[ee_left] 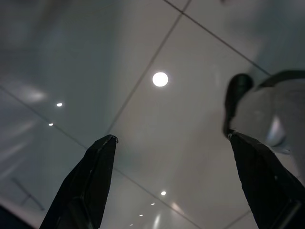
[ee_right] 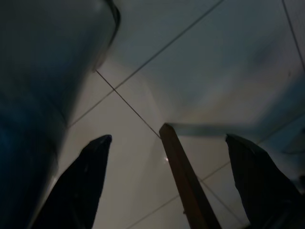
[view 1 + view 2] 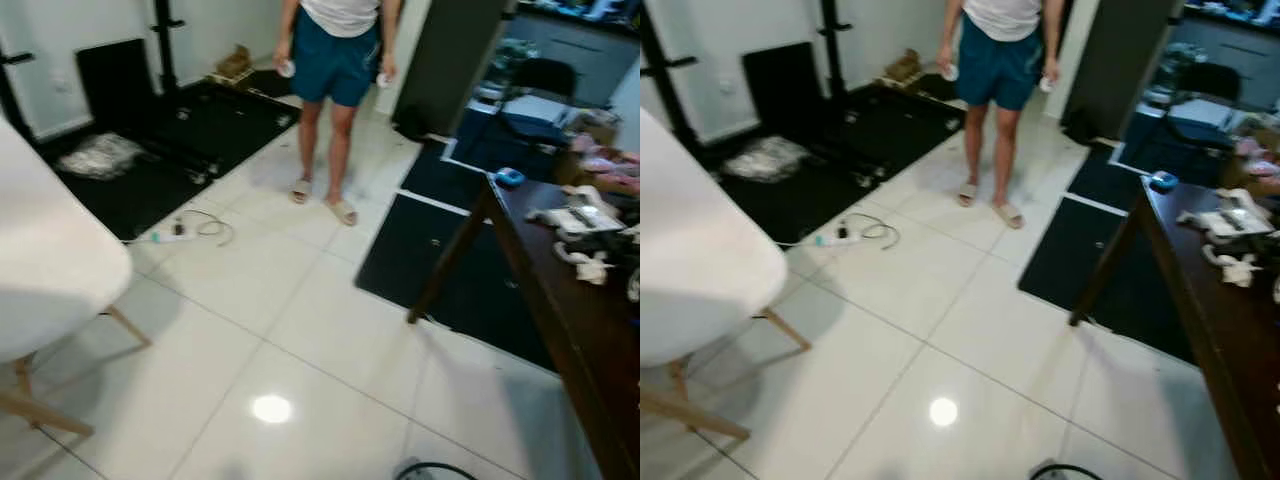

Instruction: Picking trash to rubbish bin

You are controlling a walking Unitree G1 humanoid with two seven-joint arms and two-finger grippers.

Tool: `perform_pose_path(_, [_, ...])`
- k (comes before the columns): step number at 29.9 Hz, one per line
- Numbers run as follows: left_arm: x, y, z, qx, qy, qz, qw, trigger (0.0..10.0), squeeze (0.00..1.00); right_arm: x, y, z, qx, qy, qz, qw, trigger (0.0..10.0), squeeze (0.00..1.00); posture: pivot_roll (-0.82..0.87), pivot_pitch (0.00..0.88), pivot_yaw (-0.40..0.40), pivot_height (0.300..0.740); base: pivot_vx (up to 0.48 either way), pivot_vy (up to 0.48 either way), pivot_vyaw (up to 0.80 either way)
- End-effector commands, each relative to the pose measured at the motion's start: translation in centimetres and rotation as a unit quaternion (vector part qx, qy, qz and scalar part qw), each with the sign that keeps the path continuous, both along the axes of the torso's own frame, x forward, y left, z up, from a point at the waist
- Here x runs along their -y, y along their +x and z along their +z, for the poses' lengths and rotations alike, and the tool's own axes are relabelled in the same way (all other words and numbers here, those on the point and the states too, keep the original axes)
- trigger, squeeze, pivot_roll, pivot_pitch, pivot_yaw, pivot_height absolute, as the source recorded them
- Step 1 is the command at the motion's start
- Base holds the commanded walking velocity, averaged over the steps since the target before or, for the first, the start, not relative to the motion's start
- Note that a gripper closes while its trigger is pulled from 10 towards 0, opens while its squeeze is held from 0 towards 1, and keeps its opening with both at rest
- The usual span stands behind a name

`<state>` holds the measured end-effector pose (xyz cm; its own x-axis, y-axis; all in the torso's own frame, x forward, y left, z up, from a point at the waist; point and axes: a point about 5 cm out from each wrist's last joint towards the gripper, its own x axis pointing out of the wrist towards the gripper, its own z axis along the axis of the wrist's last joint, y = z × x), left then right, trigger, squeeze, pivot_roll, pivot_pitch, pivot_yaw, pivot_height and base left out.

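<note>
Crumpled white scraps [image 3: 588, 265] lie on the dark brown table [image 3: 560, 340] at the right, next to a white bundle [image 3: 575, 218]. A clear crumpled plastic bag [image 3: 100, 155] rests on the black mat at the far left. My left gripper [image 1: 172, 137] hangs open over the glossy white floor tiles, nothing between its fingers. My right gripper [image 2: 169, 137] is open too, high over the tiles, with a slanted wooden leg [image 2: 183, 181] in front of it.
A person in blue shorts [image 3: 335, 60] and sandals stands at the far end of the tiled floor. A white chair [image 3: 50, 260] on wooden legs is close on my left. A power strip with cable [image 3: 190, 230] lies on the floor. Black mats [image 3: 420, 250] flank the tiles.
</note>
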<state>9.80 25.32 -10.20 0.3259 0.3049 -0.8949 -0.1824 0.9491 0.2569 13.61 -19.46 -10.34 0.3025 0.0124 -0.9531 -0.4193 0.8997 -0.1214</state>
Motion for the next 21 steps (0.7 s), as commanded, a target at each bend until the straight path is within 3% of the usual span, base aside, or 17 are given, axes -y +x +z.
perform_pose_path(1, [0.4,-0.2,-0.2,-0.006,-0.006,-0.003,1.000,10.0,0.00,0.1,-0.2,-0.1,-0.004,0.001,-0.005,1.000,10.0,0.00,0.15,0.067,-0.062,0.740,0.000,0.000,-0.79])
perform_pose_path(7, [0.6,-0.3,-0.2,-0.008,-0.007,-0.003,1.000,10.0,0.00,0.2,-0.2,0.0,-0.004,0.000,-0.004,1.000,10.0,0.00,0.15,0.066,-0.063,0.740,0.000,0.000,-0.79])
perform_pose_path(16, [0.5,-0.2,-0.2,-0.007,-0.006,-0.003,1.000,10.0,0.00,3.6,-0.7,0.5,-0.009,-0.021,-0.009,1.000,10.0,0.00,0.15,0.058,-0.066,0.740,0.000,0.000,-0.79])
perform_pose_path(21, [0.5,-0.2,-0.2,-0.007,-0.005,-0.004,1.000,10.0,0.00,3.5,-0.6,0.5,-0.008,-0.021,-0.007,1.000,10.0,0.00,0.14,0.054,-0.066,0.740,0.000,0.000,-0.79])
